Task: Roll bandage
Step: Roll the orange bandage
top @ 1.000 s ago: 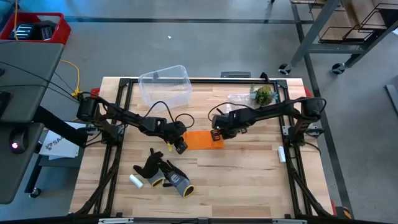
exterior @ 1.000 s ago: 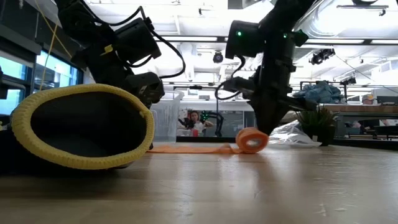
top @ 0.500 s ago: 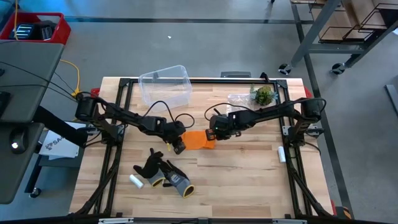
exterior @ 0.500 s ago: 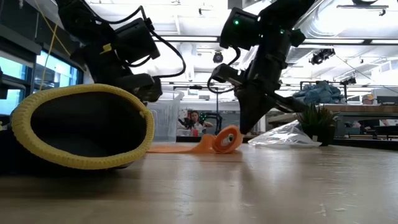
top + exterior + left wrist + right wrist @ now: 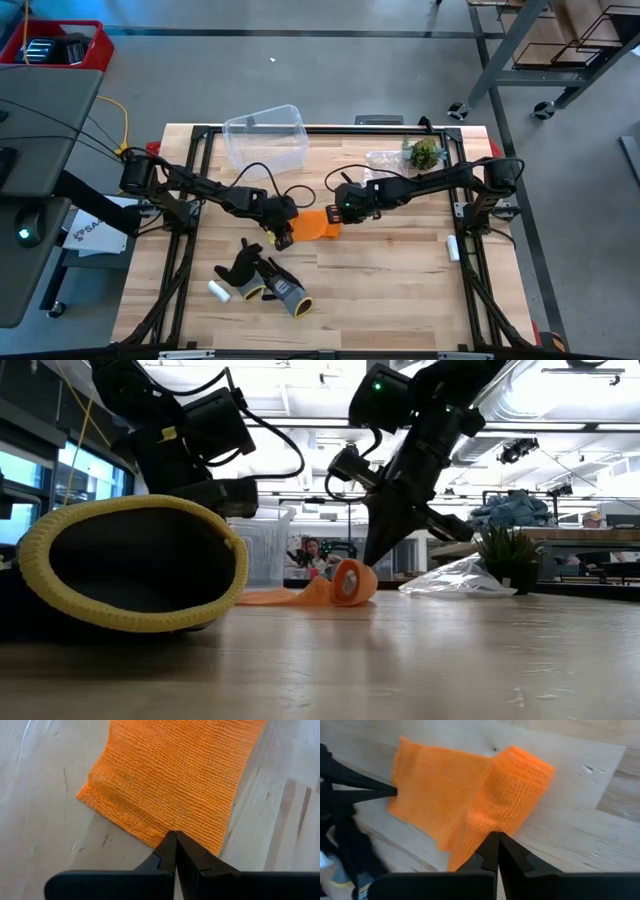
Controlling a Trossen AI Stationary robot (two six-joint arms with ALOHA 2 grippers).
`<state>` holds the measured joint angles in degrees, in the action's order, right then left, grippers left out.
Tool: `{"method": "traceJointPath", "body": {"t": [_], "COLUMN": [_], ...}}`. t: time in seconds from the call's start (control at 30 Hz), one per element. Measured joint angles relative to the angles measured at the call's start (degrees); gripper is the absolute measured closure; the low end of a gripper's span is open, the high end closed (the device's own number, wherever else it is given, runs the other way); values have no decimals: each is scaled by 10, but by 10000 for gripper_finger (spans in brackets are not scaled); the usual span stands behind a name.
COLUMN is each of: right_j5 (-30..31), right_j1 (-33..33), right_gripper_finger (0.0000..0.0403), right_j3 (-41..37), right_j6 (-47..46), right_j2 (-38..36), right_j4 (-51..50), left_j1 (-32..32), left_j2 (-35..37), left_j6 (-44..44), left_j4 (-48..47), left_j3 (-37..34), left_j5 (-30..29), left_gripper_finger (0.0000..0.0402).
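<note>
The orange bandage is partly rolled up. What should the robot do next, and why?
Probably keep pushing the roll toward the left gripper. The bandage has a short flat tail left, whose end the shut left gripper pins to the table. The shut right gripper sits on the rolled part, so rolling on would take up the tail.

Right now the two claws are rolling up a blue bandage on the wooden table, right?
Not quite: the bandage is bright orange, not blue, as the high view shows. The rest holds: the left claw and right claw are both working it on the wooden table.
</note>
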<state>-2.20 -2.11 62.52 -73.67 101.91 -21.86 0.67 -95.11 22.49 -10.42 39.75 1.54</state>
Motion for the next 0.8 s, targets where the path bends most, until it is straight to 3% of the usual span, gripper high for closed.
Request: {"method": "traceJointPath", "body": {"t": [0.27, 0.57, 0.8], "right_j5": [0, 0, 0], "right_j1": [0, 0, 3], "right_gripper_finger": [403, 403, 403], "right_j3": [0, 0, 0], "right_j6": [0, -1, -11], "right_j2": [0, 0, 13], "right_j4": [3, 37, 56], "left_j1": [-1, 0, 1], "left_j2": [1, 1, 6], "left_j6": [-87, -44, -3], "left_j4": [-19, -24, -31], "left_j3": [1, 1, 1], "left_j5": [-39, -135, -146], "left_gripper_finger": [402, 402, 402]}}
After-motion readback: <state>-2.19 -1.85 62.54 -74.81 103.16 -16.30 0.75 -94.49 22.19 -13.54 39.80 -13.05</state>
